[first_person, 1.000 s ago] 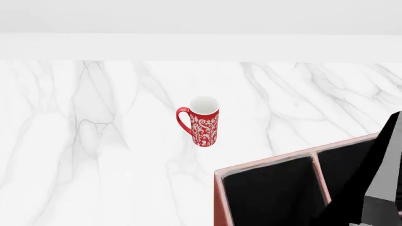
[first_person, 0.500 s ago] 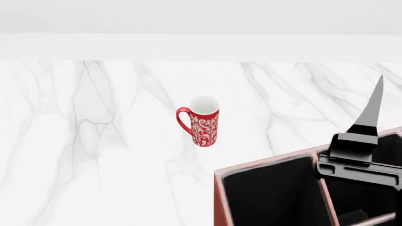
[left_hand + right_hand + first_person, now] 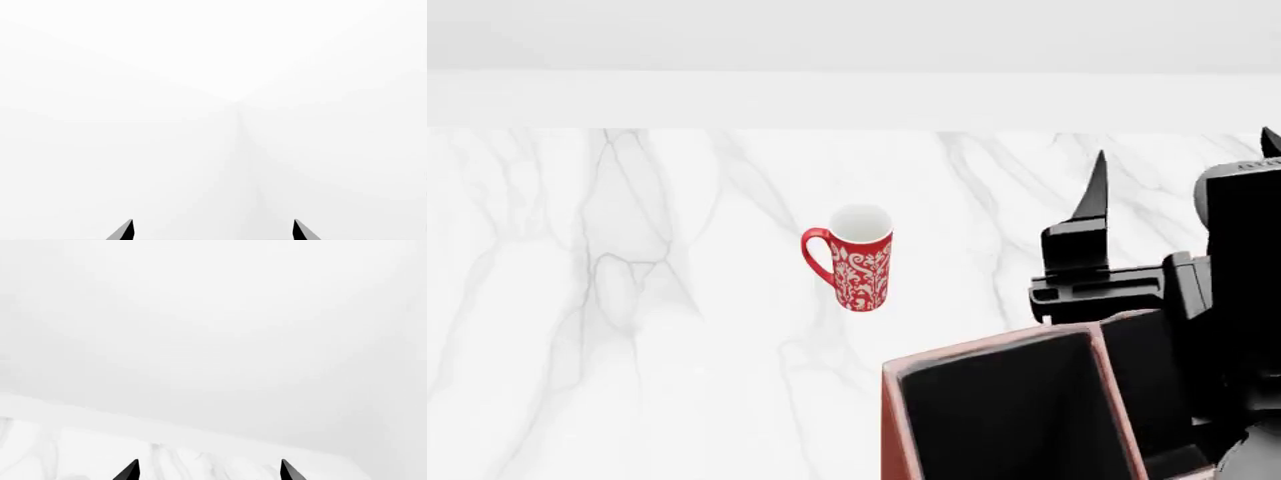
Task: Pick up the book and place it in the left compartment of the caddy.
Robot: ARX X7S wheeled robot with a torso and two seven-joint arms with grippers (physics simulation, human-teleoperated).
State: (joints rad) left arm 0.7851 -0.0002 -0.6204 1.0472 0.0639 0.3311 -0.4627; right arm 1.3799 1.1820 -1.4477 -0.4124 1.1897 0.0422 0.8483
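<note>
Right hand [image 3: 1181,170] raised above the caddy [image 3: 1001,410], fingers spread, holding nothing, tips pointing up so its camera sees only wall and bench [image 3: 627,300] edge. Left hand [image 3: 212,231] also spread, empty. Book not visible in any view. Left compartment [image 3: 1001,420] looks empty. Mug [image 3: 851,257] stands apart.
</note>
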